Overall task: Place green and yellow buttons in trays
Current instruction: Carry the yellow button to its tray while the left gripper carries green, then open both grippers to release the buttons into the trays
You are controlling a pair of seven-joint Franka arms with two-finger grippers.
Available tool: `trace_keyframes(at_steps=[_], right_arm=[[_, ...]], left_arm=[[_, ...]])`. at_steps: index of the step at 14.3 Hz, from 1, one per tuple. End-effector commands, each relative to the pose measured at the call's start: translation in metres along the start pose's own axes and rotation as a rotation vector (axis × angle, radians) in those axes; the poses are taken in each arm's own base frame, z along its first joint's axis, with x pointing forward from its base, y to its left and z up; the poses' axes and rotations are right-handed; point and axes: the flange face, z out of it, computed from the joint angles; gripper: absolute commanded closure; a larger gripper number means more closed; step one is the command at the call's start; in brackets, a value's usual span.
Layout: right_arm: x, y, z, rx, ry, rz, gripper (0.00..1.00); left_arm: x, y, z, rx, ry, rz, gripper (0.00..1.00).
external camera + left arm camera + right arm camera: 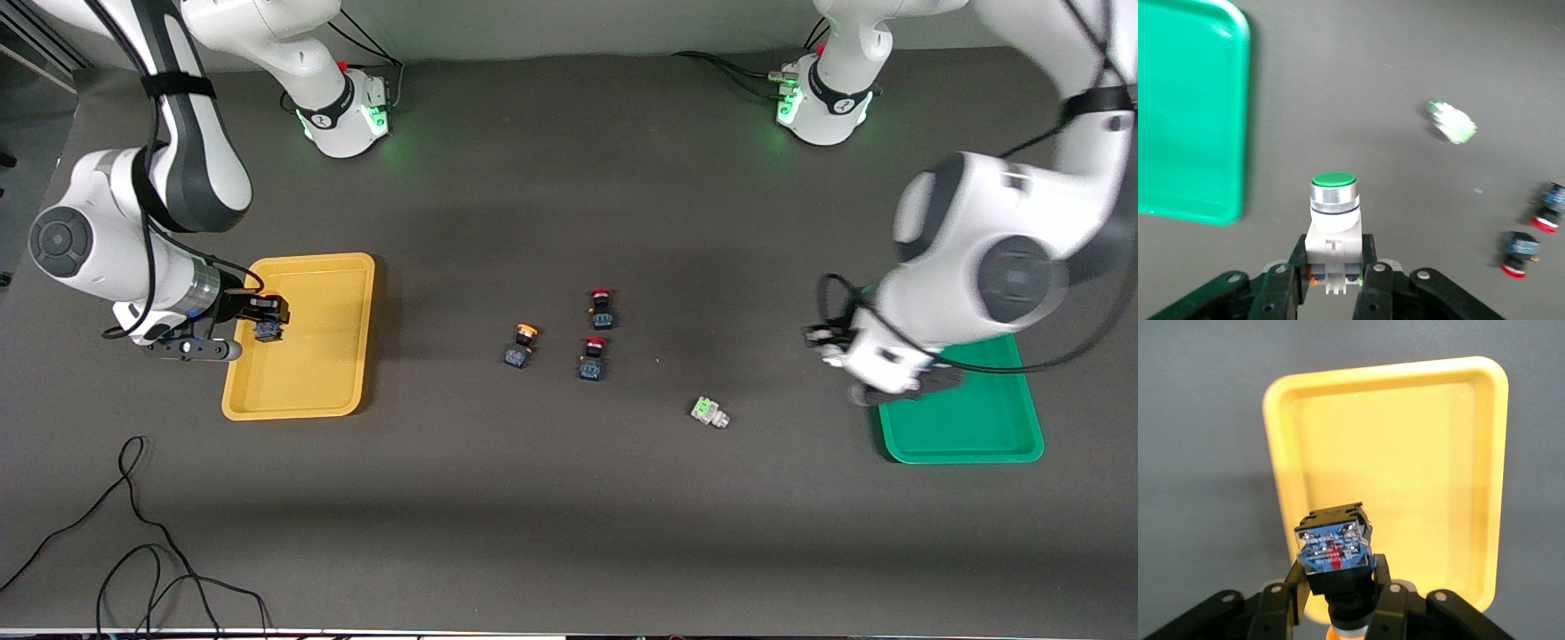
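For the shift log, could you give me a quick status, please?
Right gripper shut on yellow button over yellow tray. Left gripper shut on green button beside green tray. Nothing blocking.

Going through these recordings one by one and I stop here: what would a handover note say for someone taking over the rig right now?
Left pincer: shut on a green button, over the table beside the green tray.
Right pincer: shut on a yellow button, over the yellow tray, at its rim.
On the table: the other yellow button beside two red-capped switches, and the other green button nearer the front camera.
Done: nothing seen in either tray.
Left: set down both held buttons, then fetch the two loose ones.
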Motion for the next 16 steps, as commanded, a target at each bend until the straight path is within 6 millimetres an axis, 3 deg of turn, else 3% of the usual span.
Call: trace_keyframes(at_steps=[1, 3, 4, 7, 9, 11, 12, 13, 15, 16], right_arm=[[-0.011, 0.03, 0.046, -0.024, 0.015, -0.064, 1.0], [-0.012, 0.037, 0.077, -0.048, 0.033, -0.083, 1.0], [-0.013, 0.038, 0.095, -0.064, 0.041, -0.084, 1.0], [-0.008, 0.048, 0.135, -0.108, 0.07, -0.085, 1.0], [-0.008, 0.057, 0.144, -0.116, 0.079, -0.09, 1.0], [-0.008, 0.059, 0.143, -0.116, 0.077, -0.1, 0.96], [-0.008, 0.059, 0.143, -0.115, 0.077, -0.104, 0.42], [-0.008, 0.059, 0.14, -0.111, 0.077, -0.101, 0.0], [-0.009, 0.057, 0.131, -0.075, 0.061, -0.065, 0.0], [-0.01, 0.056, 0.121, -0.049, 0.051, -0.05, 0.0]], left_arm=[[0.021, -0.089, -0.012, -0.02, -0.005, 0.049, 0.96], [0.034, -0.143, -0.007, 0.004, 0.003, 0.094, 0.96], [0.041, -0.159, 0.004, 0.021, 0.0, 0.1, 0.96], [0.062, -0.162, 0.079, 0.049, -0.015, 0.13, 0.95], [0.069, -0.167, 0.134, 0.027, -0.027, 0.131, 0.95], [0.072, -0.166, 0.174, 0.025, -0.042, 0.141, 0.94], [0.074, -0.168, 0.187, 0.028, -0.048, 0.144, 0.94], [0.075, -0.169, 0.193, 0.035, -0.053, 0.151, 0.94], [0.075, -0.171, 0.201, 0.044, -0.063, 0.155, 0.9], [0.076, -0.174, 0.203, 0.049, -0.065, 0.154, 0.64]])
